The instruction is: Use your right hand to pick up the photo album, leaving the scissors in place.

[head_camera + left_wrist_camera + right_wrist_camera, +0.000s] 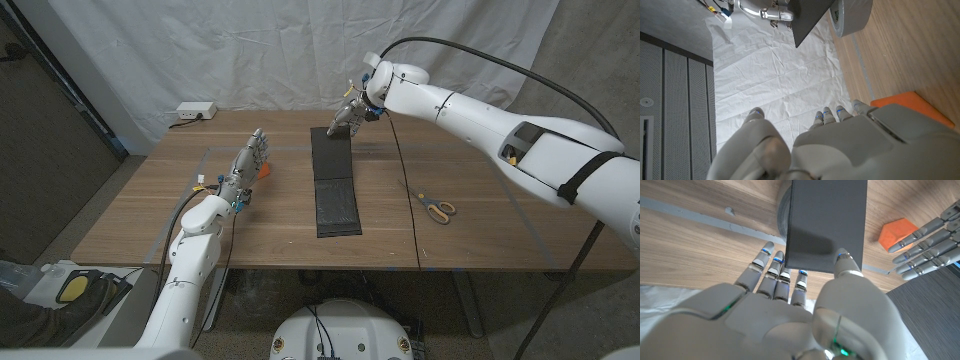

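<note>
The right hand (350, 114) reached out over the far middle of the worktop (150, 215), its white arm stretched in from the near right corner and bent down at the wrist. It was part open around the far end of the photo album (336, 180), a long dark grey book. In the right wrist view the thumb (842, 262) lay on one face of the album (827, 220) and the other fingers (774, 272) sat behind its edge, so the cover was between them, not yet pinched. In the head view the far end of the album looked raised at the hand, while its near end lay on the worktop near the front edge.

The scissors (436, 207), with yellow handles, lay on the worktop to the right of the album, well apart from it and closer to the front edge than to the far one.

The left hand (247, 165) stood over the left part of the worktop, forearm rising from the near left corner, fingers straight, apart and pointing toward the far edge, holding nothing. In the left wrist view its fingertips (826, 114) pointed toward the white cloth backdrop (780, 75). An orange block (265, 171) lay on the worktop just beside this hand; the right wrist view showed the same block (896, 232) next to the left hand's fingers (927, 245).

A white power strip (195, 112) sat at the far left corner.
</note>
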